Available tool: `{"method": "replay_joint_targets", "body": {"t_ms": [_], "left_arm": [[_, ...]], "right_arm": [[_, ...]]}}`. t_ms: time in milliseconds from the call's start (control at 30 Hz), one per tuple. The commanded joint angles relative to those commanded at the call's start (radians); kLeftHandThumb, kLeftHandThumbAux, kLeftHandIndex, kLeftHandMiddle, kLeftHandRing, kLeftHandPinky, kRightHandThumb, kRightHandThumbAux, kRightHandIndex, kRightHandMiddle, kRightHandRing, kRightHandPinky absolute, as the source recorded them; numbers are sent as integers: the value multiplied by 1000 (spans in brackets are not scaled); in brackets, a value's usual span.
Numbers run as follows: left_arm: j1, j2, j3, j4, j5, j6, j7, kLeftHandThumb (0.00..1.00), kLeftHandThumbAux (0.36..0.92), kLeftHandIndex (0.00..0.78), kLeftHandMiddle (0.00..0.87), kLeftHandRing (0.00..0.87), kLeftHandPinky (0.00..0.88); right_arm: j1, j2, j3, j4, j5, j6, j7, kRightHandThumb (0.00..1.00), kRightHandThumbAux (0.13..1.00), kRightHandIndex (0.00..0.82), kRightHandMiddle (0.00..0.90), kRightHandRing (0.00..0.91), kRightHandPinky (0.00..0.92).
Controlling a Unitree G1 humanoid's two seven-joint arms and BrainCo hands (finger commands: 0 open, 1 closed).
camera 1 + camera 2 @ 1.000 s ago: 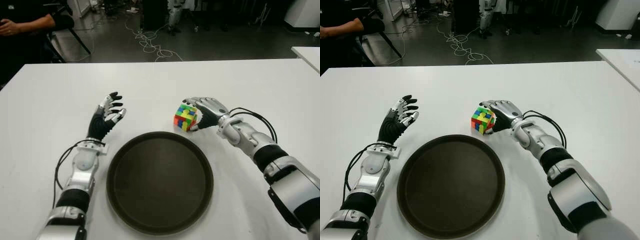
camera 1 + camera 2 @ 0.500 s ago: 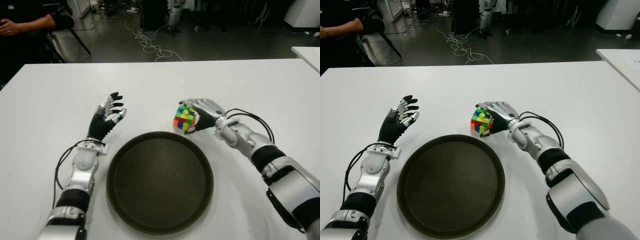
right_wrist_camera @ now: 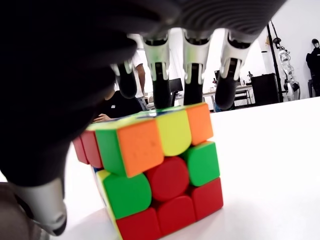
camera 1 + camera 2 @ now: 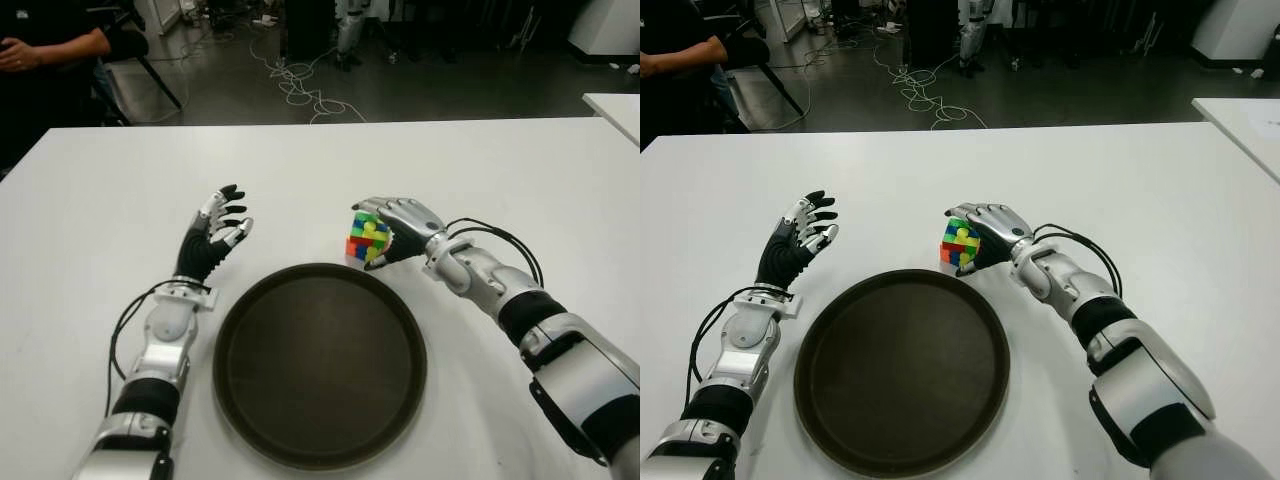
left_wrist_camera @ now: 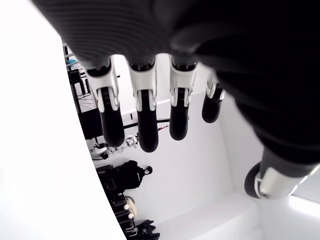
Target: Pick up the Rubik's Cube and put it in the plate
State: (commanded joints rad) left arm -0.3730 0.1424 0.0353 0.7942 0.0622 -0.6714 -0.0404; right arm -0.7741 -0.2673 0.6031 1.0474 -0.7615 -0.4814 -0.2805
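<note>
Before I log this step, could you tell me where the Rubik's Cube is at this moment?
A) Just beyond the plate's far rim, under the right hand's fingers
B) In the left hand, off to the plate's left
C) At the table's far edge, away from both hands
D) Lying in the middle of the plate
A: the Rubik's Cube sits on the white table just beyond the plate rim, with the right hand curled over it; the left hand holds nothing.

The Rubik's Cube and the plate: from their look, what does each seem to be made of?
Rubik's Cube: likely smooth plastic, with solid-coloured rounded tiles and a soft sheen; the right hand is cupped over it. Plate: dark brown, matte, raised rim, possibly plastic, can't be sure.
</note>
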Motion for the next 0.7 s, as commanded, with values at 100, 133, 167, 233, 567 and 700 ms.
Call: {"method": "replay_joint_targets", "body": {"t_ms": [100,133,167,233,567,700], "left_arm": [[0,1,0,0,3,4,3,162,564,138,189,220,261],[0,1,-1,0,4,5,4,162,563,138,188,218,255],[0,1,-1,0,5,7,5,162,559,138,185,214,241],[0,0,-1,-1,4,9,4,162,555,138,184,210,228],[3,-1,1,-6,-12,21,-15,175,542,135,194,213,236],[4,-2,1,-9,-12,19,-16,179,548,137,194,216,243]], "right_arm": [[0,2,4,4,-3,-3,-8,0,728,190,242,258,266],[0,2,6,6,-3,-5,-11,0,728,191,243,258,266],[0,3,7,7,-5,-6,-15,0,729,192,244,259,267],[0,3,10,8,-7,-6,-21,0,730,195,246,261,269],[4,7,14,2,-8,-3,-29,0,737,193,238,246,250],[4,8,13,1,-5,-1,-23,0,730,187,235,241,241]]}}
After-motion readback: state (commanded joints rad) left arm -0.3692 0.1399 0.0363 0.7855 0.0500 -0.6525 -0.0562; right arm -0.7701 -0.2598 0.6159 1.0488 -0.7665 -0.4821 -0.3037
